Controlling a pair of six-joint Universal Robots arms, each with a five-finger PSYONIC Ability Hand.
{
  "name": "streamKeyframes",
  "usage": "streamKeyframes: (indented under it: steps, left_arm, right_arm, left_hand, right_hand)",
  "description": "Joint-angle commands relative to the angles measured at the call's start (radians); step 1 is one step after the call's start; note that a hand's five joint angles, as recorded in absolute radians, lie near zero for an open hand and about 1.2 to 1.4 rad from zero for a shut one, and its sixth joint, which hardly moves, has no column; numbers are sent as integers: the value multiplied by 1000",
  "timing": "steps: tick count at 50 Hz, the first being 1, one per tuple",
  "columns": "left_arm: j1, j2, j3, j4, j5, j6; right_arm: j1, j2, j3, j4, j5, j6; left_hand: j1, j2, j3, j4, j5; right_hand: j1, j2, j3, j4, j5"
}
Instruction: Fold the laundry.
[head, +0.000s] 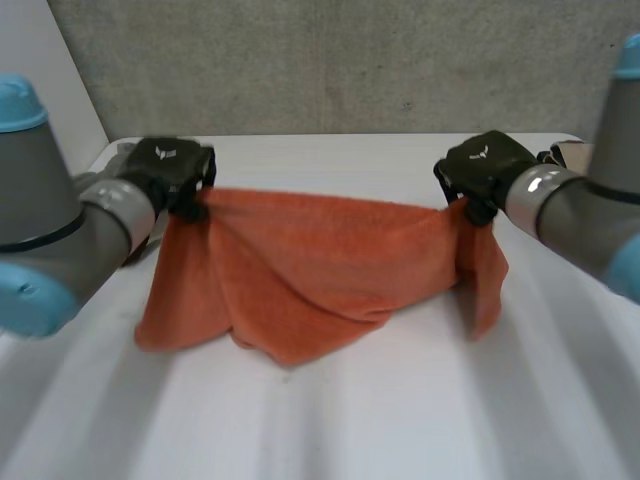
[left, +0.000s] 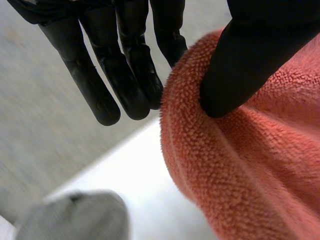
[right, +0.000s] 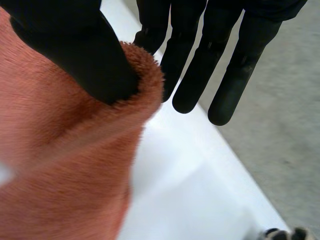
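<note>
An orange towel (head: 310, 270) hangs stretched between both hands above the white table (head: 400, 420), and its lower folds rest on the tabletop. My left hand (head: 172, 172) pinches the towel's upper left corner. In the left wrist view its thumb (left: 240, 65) presses the towel (left: 250, 165) against the fingers (left: 135, 75). My right hand (head: 487, 168) pinches the upper right corner. In the right wrist view its thumb (right: 85, 60) clamps the towel (right: 65, 165) against the fingers (right: 195, 70).
A grey wall (head: 350, 60) runs behind the table's far edge. A grey cloth item (left: 75, 217) lies on the table below my left hand. A dark-and-light object (head: 572, 152) sits at the far right corner.
</note>
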Motion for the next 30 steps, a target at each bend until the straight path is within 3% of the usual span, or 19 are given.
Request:
streamKeyframes:
  steps: [1, 5, 9, 19, 27, 30]
  left_arm:
    - [1, -102, 322, 223, -10, -71]
    - [1, -54, 354, 386, -11, -157]
    - [4, 10, 298, 519, -24, -217]
    - [-10, 130, -79, 458, -48, -208]
    - [-55, 121, -434, 407, -93, -135]
    - [-68, 81, -515, 368, -112, -58]
  right_arm:
    - [23, 55, -179, -432, 128, 176]
    - [28, -8, -151, -749, 122, 256]
    - [23, -47, -125, -913, 97, 237]
    - [-8, -36, -16, -663, -125, 202]
    - [-38, 19, 244, -476, -194, 35]
    - [-44, 47, 335, -427, -202, -57]
  left_hand:
    - [238, 201, 206, 194, 268]
    - [238, 201, 206, 194, 268]
    - [238, 201, 206, 194, 268]
    - [238, 201, 206, 194, 268]
    - [238, 201, 206, 194, 268]
    - [63, 26, 32, 19, 93]
  right_hand:
    - [271, 209, 204, 196, 202]
    - [271, 209, 204, 196, 202]
    - [271, 209, 204, 196, 202]
    - [271, 209, 204, 196, 202]
    - [271, 209, 204, 196, 202]
    - [271, 209, 204, 196, 202]
